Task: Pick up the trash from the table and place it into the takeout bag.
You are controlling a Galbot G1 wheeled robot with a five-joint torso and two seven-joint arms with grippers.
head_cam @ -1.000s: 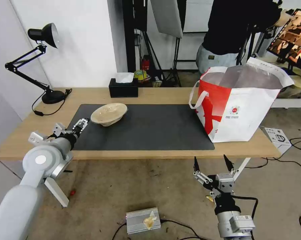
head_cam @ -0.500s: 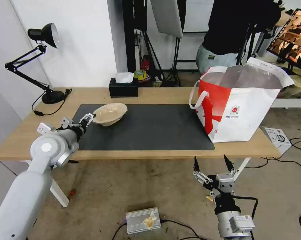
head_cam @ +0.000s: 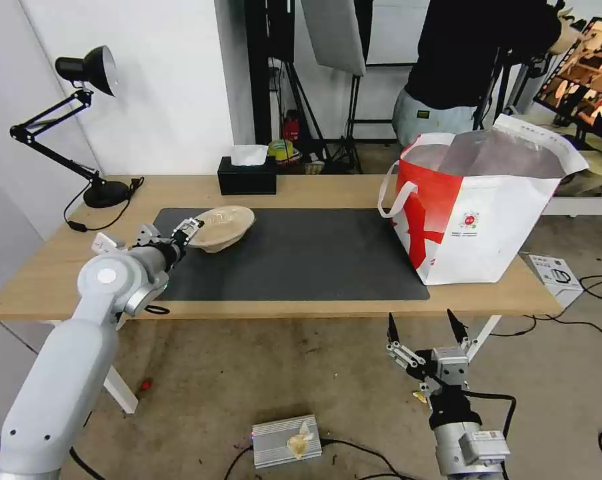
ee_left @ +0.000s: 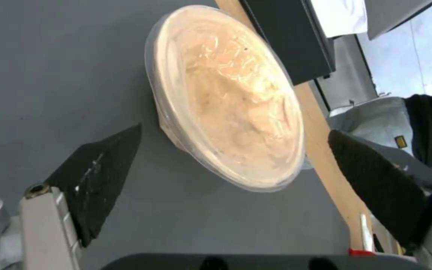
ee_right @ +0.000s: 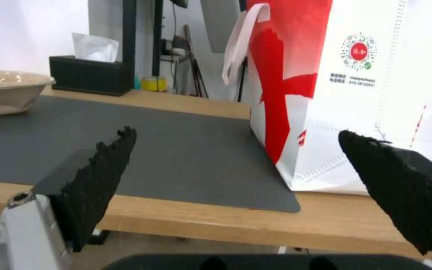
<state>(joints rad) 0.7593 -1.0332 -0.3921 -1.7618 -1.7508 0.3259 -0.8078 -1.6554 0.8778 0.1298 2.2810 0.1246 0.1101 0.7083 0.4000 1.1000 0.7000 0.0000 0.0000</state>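
Note:
A shallow beige pulp bowl [head_cam: 222, 225], the trash in view, sits at the left end of the dark grey mat [head_cam: 301, 260] on the table [head_cam: 327, 189]. My left gripper [head_cam: 181, 232] is open at the bowl's left rim. In the left wrist view the bowl [ee_left: 226, 90] lies just ahead, between the two spread fingers [ee_left: 101, 176] of that gripper [ee_left: 236, 130]. The takeout bag [head_cam: 477, 213] stands open at the table's right end. My right gripper [head_cam: 425, 330] is held open in front of the table's front edge, facing the bag [ee_right: 376, 93].
A black tissue box [head_cam: 247, 176] stands at the back edge behind the bowl. A black desk lamp [head_cam: 94, 120] with its cord is at the back left. A silver box [head_cam: 286, 440] and cables lie on the floor. A person stands behind the table.
My left arm has reached forward and to the right across the mat, bringing its open gripper up to the bowl's rim. The right arm and the bag have not moved.

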